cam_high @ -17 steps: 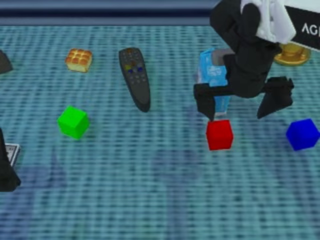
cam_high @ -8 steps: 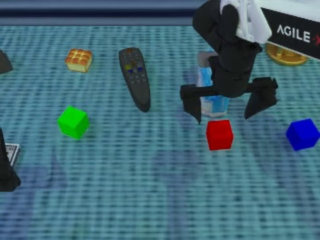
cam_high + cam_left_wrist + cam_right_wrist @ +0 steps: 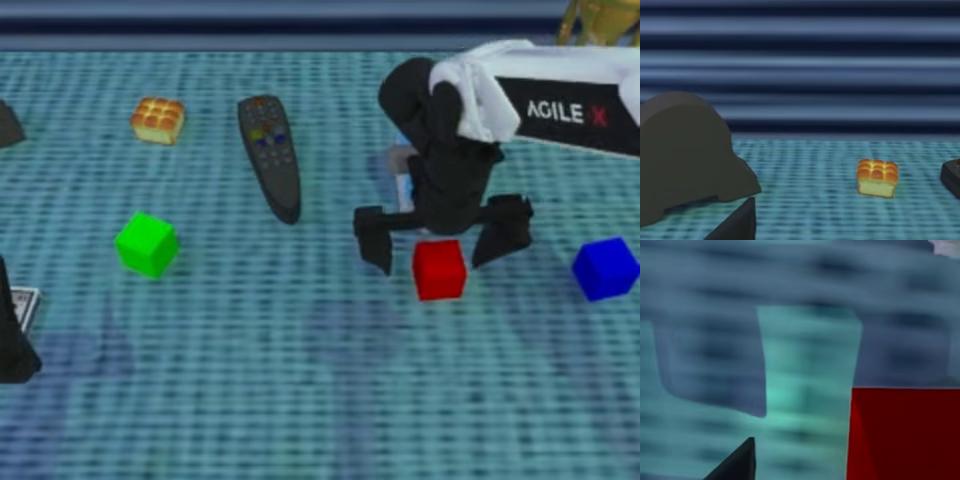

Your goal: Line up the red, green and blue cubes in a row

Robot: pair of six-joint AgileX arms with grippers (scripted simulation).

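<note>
Red cube (image 3: 439, 269) sits just toward near edge from right claw (image 3: 443, 240); fingers spread wide, straddling it, empty; left arm parked.

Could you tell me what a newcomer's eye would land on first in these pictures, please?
Most striking is the right claw, open and poised over the red cube near the table's middle. Next come the green cube far off at the left and the blue cube at the right edge.

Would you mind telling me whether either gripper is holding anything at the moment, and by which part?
Nothing is held. The right gripper is open, its fingers straddling the red cube without gripping it. The left arm sits parked at the table's left edge.
</note>
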